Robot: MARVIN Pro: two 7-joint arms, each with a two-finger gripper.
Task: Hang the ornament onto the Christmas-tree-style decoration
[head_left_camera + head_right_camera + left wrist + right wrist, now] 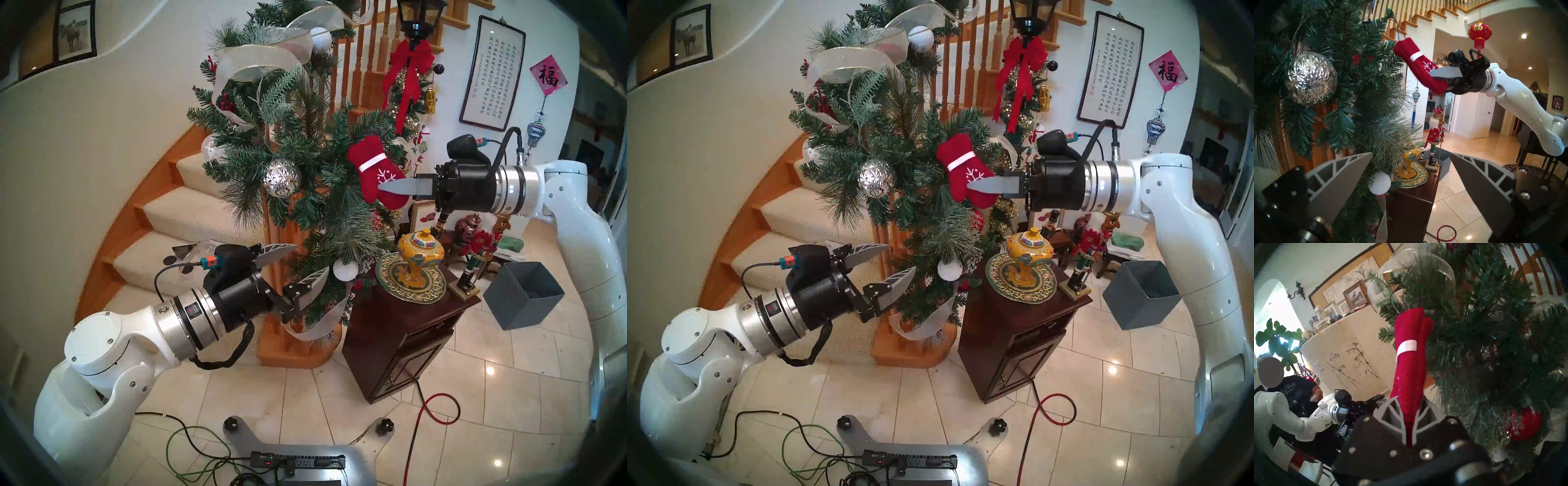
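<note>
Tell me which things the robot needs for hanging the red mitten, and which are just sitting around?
Needed:
red mitten
right gripper, shut on the mitten
green garland

Just sitting around:
left gripper, open and empty
silver ball
yellow jar
nutcracker
grey box

The right claw [1434,74] pinches the red mitten [1417,67] beside the pine garland [1359,81], near the silver ball [1311,79].

Red felt mitten [375,169], white-cuffed, tilts cuff-up against the frosted green garland [298,142].
</note>
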